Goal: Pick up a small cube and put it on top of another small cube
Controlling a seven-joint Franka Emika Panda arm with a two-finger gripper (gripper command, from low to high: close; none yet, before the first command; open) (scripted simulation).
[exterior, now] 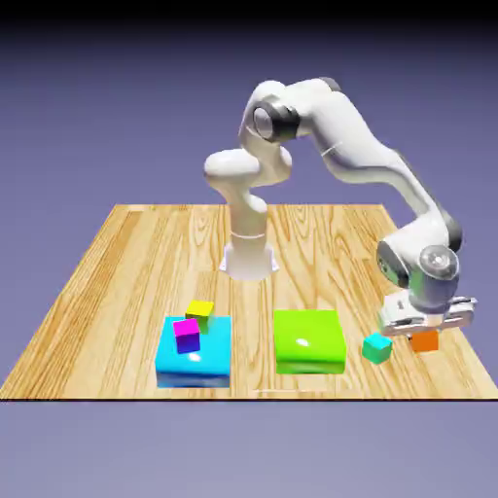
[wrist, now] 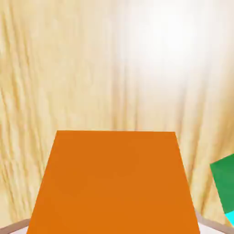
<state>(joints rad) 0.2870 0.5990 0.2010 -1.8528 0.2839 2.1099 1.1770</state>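
Orange small cube sits clamped between the closed fingers of the white two-finger gripper, low over the wooden table, just beside the small teal cube.

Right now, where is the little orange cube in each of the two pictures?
Exterior view: the orange cube sits under the hand, near the table's right edge.
Hand view: it fills the bottom middle.
Shared landmark: the small teal cube beside it.
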